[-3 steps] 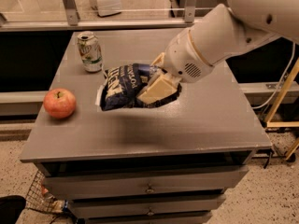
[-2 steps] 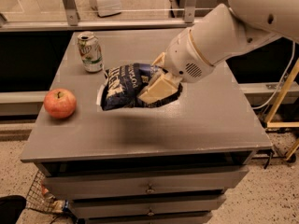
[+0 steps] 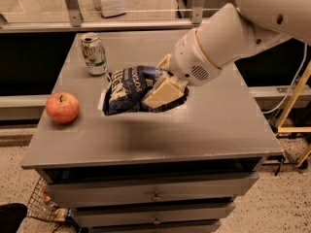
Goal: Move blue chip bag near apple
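Note:
The blue chip bag point(image 3: 127, 89), dark blue with white lettering, is near the middle of the grey cabinet top point(image 3: 209, 130). It casts a shadow on the surface below it. My gripper point(image 3: 155, 84) comes in from the upper right and is opening at the bag's right end. One cream finger point(image 3: 163, 92) lies across the front of the bag. The apple point(image 3: 62, 107), red-pink with a stem, sits near the left edge, a hand's width left of the bag.
A green-and-white soda can point(image 3: 94, 54) stands upright at the back left, just behind the bag. The cabinet has drawers point(image 3: 155, 196) below its front edge. A wire basket point(image 3: 46, 208) sits on the floor at lower left. A glass partition runs behind the cabinet.

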Available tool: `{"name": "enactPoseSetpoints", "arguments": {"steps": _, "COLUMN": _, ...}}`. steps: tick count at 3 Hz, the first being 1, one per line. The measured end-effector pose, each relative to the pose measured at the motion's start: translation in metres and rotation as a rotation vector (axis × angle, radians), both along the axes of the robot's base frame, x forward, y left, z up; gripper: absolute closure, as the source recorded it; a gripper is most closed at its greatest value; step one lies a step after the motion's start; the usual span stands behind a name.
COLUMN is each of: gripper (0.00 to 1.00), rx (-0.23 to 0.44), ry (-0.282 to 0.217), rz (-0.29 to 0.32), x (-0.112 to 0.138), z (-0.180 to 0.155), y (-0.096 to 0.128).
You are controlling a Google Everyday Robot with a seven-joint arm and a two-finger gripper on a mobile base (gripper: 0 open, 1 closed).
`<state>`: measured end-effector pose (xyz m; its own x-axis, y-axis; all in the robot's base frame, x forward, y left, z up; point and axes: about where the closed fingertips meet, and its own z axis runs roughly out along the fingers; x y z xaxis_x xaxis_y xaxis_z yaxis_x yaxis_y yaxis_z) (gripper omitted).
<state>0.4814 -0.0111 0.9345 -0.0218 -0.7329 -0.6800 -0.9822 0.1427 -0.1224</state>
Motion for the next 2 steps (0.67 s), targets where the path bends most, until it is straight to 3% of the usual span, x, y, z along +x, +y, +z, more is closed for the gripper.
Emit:
{"name": "enactPoseSetpoints", "arguments": {"steps": 1, "gripper": 0.13, "rx": -0.001, "ry": -0.001, "rz": 0.003, "x": -0.001, "z": 0.0005, "y": 0.0016}}
{"name": "enactPoseSetpoints", "arguments": {"steps": 2, "gripper": 0.0, "rx": -0.003, "ry": -0.003, "rz": 0.008, "x": -0.0024, "z": 0.0012, "y": 0.0038}}
